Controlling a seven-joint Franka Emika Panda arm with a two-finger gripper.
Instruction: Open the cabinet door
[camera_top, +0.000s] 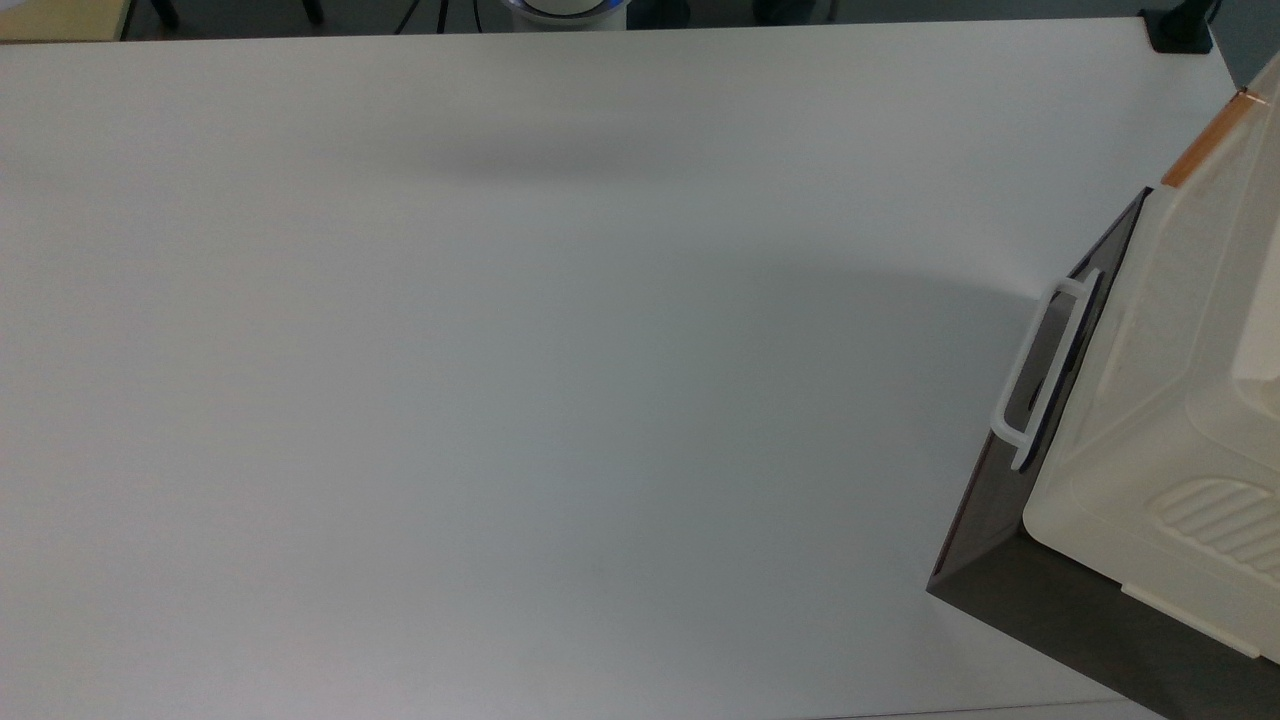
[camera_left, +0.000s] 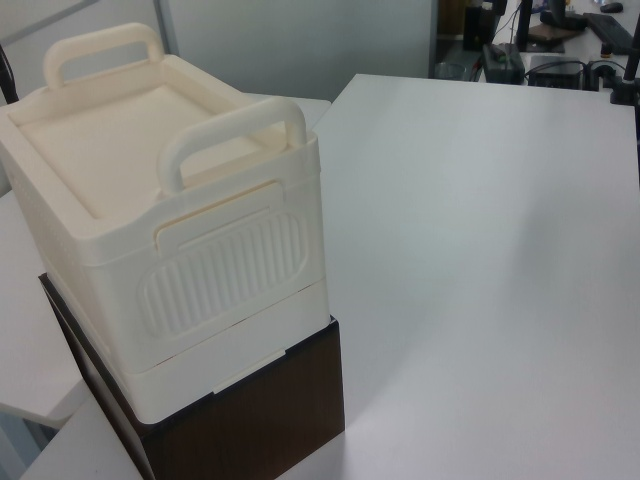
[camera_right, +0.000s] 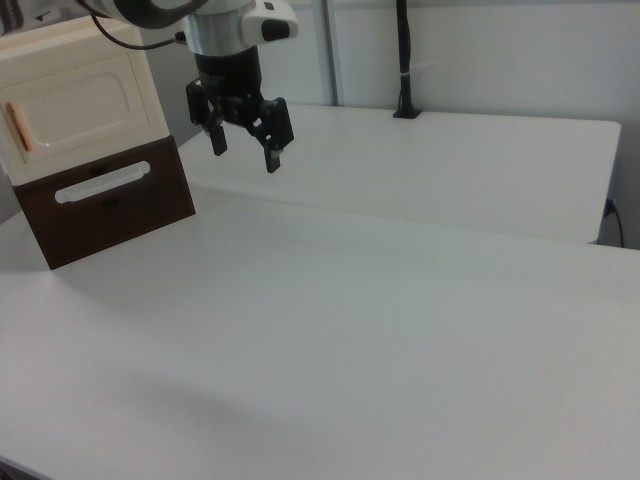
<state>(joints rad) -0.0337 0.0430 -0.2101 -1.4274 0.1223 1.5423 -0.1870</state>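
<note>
No writing is readable. The gripper (camera_right: 243, 143) hangs wide open, holding nothing, above the white table (camera_right: 380, 300). The cabinet door (camera_right: 78, 108) is closed, at the right view's far left.

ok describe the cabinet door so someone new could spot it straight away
In the right view's top left corner a cream cabinet sits on a dark brown box. The cabinet door is its cream front panel, with an orange-brown handle at its left edge, unlike the dark panel's white loop handle below.
</note>
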